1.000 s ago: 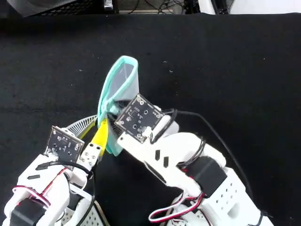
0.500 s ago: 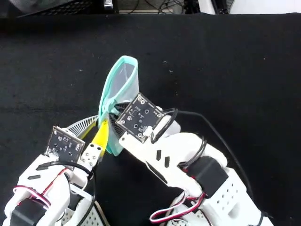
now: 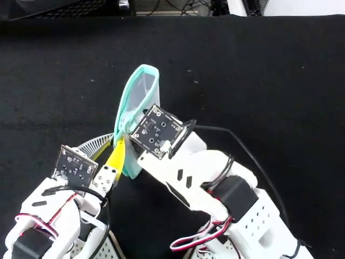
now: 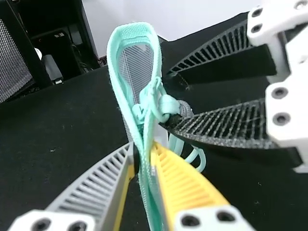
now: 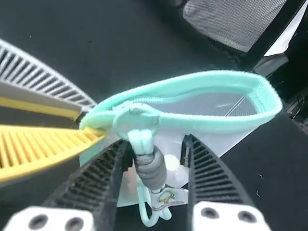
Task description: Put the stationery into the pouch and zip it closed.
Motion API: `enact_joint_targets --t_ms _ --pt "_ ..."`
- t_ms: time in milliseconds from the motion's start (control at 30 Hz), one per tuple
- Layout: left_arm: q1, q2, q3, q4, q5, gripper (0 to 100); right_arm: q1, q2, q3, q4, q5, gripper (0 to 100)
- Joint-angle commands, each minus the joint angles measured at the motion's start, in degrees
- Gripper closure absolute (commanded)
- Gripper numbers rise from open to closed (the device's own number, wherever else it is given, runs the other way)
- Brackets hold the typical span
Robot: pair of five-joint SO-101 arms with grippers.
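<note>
The pouch is mesh with a mint-green rim and is held on edge above the black table. My left gripper is shut on its near end, which is pinched between the grey finger and the yellow finger. My right gripper sits at the same end from the other side. Its black fingers stand part open around the grey zipper pull with its mint cord. In the left wrist view the zipper pull lies against the lower black finger. The pouch stretches away from both grippers.
Black cloth covers the table on all sides of the pouch. The right arm's body and black cable take up the near middle. White perforated base parts lie at the near edge.
The right arm's wrist has shifted slightly away along the pouch, and the pouch has tilted a little with it. The left arm has kept still.
</note>
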Motion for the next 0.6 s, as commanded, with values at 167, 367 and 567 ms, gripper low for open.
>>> enact_joint_targets --t_ms 167,367,567 --pt "1.01 1.41 0.22 1.58 0.26 95 -0.18 0.04 -2.15 -3.25 0.26 98.9" --pt "1.01 1.41 0.22 1.67 0.26 95 1.05 -0.31 -2.07 -2.81 6.07 98.6" --pt "1.01 1.41 0.22 1.67 0.26 95 8.26 -0.31 -2.33 -3.34 6.77 98.6"
